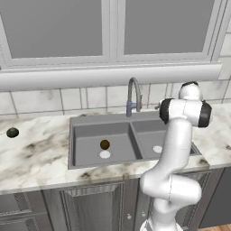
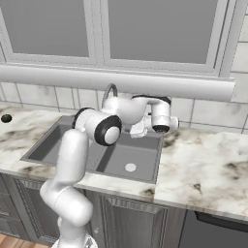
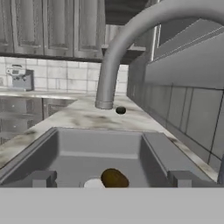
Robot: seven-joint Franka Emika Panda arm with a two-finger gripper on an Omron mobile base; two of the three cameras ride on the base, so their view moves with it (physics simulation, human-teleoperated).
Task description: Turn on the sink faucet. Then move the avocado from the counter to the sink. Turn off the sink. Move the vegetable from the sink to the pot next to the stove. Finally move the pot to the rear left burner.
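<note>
The brownish-olive vegetable [image 1: 104, 144] lies in the left basin of the grey sink [image 1: 90, 128], beside the pale drain; in the hand view the vegetable [image 3: 114, 178] sits low in the middle. The grey gooseneck faucet [image 1: 133, 95] stands behind the divider between the basins, and I see no water coming from it. My gripper [image 3: 112, 177] is open, its fingertips [image 3: 43, 178] far apart, looking along the sink from its right side, close to the faucet [image 3: 114, 57]. My hand hovers over the back of the right basin [image 2: 140, 155]. The pot and the stove are out of view.
A darker green-black avocado [image 1: 12, 132] rests on the white marble counter [image 1: 36, 153] far left of the sink. A tiled wall and a window ledge run behind the faucet. My own arm rises in front of the right basin.
</note>
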